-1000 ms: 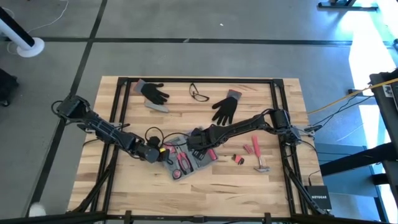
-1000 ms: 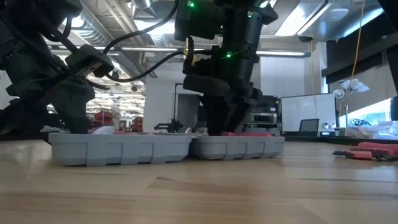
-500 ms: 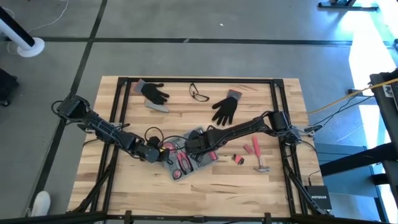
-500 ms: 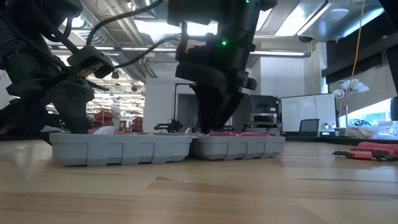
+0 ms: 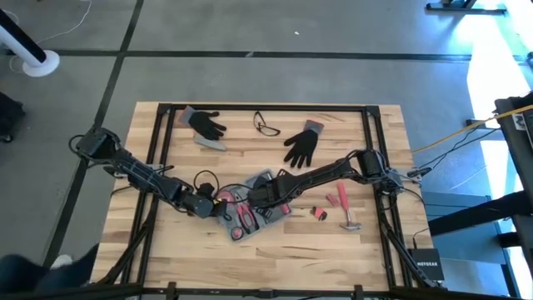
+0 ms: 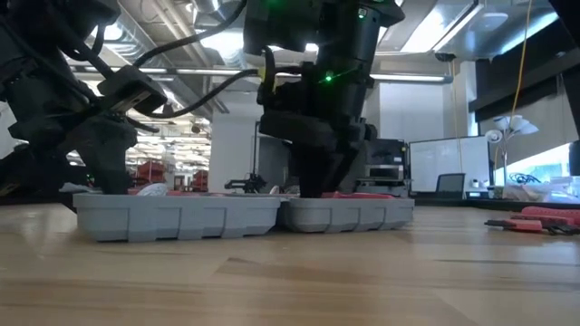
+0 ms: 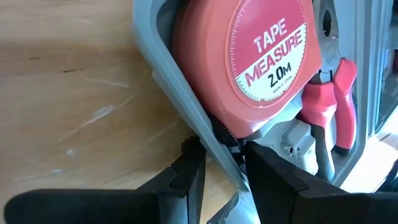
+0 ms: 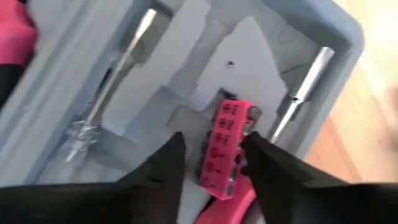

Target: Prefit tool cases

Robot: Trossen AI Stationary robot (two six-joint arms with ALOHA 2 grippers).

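Right gripper [image 8: 208, 168] has slid further over the case [image 5: 250, 208] mid-table, fingers narrowing around a pink bit holder [image 8: 225, 149]. Left gripper [image 7: 217, 168] pinches the case's wall.

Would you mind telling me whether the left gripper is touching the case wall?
Touching: the left wrist view shows the left gripper with its fingers clamped on either side of the case wall.

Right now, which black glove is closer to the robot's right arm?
The glove with its fingers pointing down, beside the safety glasses. It lies just above the right arm; the other glove sits far over by the table's left corner.
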